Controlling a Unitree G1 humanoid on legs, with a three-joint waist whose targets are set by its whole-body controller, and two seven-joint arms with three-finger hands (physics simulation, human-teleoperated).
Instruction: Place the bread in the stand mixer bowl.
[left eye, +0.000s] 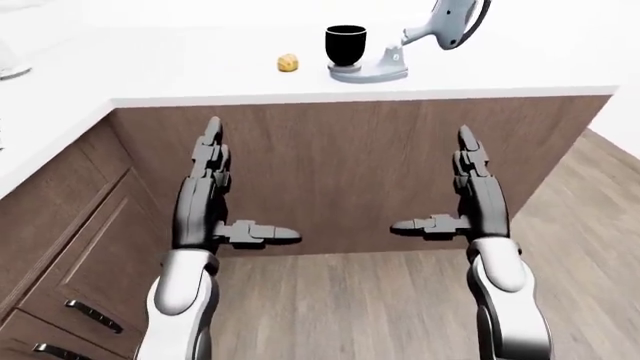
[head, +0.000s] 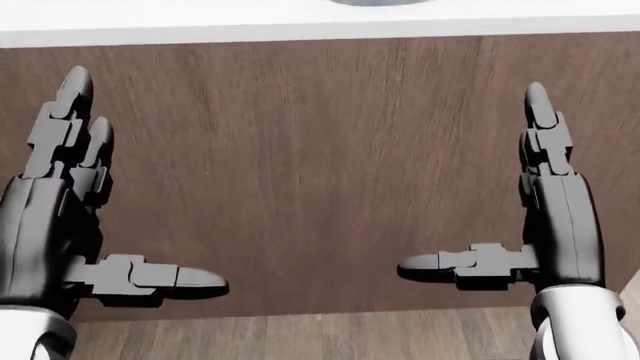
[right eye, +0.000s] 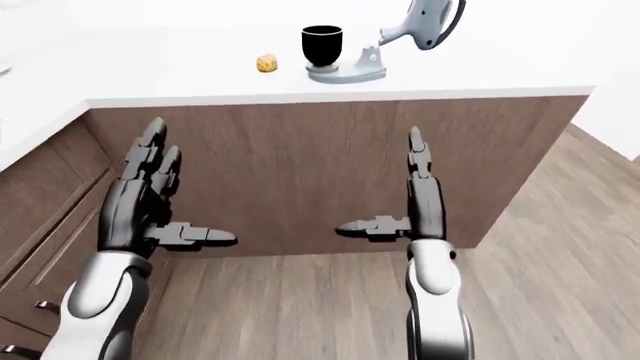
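A small tan piece of bread (left eye: 288, 63) lies on the white counter (left eye: 150, 75), just left of the stand mixer. The mixer's black bowl (left eye: 345, 46) stands on a grey base (left eye: 372, 73) under the tilted grey head (left eye: 447, 22). My left hand (left eye: 222, 196) and right hand (left eye: 452, 193) hang open below the counter edge, against the brown cabinet panel (left eye: 340, 165), fingers straight up and thumbs pointing inward. Both hands hold nothing. The head view shows the left hand (head: 95, 202), the right hand (head: 505, 199) and the panel.
A run of brown drawers with dark handles (left eye: 95, 315) lies along the left of the left-eye view. Wood floor (left eye: 350, 307) spreads below the cabinet and to the right. A pale object (left eye: 8, 56) shows at the counter's far left edge.
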